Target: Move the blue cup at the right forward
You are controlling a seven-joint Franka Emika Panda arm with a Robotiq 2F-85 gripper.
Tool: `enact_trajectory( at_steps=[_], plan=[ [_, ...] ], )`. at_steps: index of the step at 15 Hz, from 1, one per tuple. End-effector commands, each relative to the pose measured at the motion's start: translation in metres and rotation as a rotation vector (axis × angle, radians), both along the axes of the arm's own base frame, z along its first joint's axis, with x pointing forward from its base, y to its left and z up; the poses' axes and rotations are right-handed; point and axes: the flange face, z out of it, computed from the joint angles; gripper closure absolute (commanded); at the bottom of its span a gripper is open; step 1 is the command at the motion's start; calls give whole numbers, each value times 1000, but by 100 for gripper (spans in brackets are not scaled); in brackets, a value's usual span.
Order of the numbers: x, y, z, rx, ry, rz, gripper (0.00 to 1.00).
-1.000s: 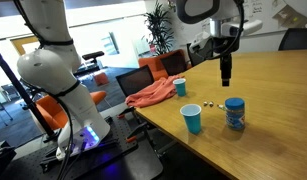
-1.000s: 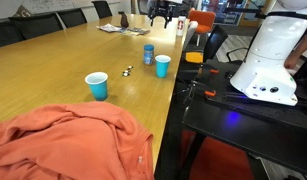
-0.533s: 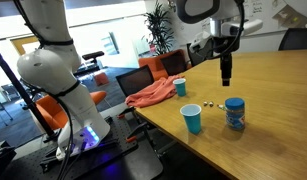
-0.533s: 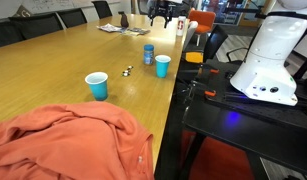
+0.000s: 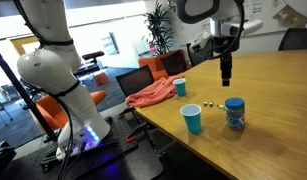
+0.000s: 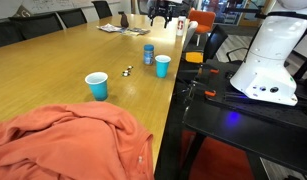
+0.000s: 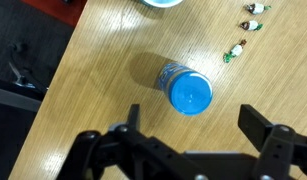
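Note:
The blue cup (image 5: 192, 119) stands upright near the table edge, also seen in an exterior view (image 6: 163, 65). A blue canister (image 5: 234, 112) stands beside it, and a darker teal cup (image 5: 180, 87) stands nearer the orange cloth. My gripper (image 5: 226, 78) hangs high above the table, open and empty, beyond the canister and apart from all cups. In the wrist view the open jaws (image 7: 193, 130) frame the canister (image 7: 188, 90) from above. Only a cup rim (image 7: 161, 2) shows at the top edge there.
An orange cloth (image 5: 151, 95) lies over the table corner, large in the foreground of an exterior view (image 6: 68, 140). Small loose items (image 5: 207, 101) lie between the cups and also show in the wrist view (image 7: 233, 50). Office chairs stand along the table edge.

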Motion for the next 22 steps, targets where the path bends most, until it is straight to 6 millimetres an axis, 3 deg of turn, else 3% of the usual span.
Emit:
enact_trajectory(
  at_steps=[1, 10, 14, 22],
  plan=[
    [0, 0, 0, 0, 1, 0, 0],
    [0, 0, 0, 0, 1, 0, 0],
    [-20, 20, -1, -37, -7, 58, 0],
    [-60, 78, -38, -114, 20, 209, 0]
  ],
)
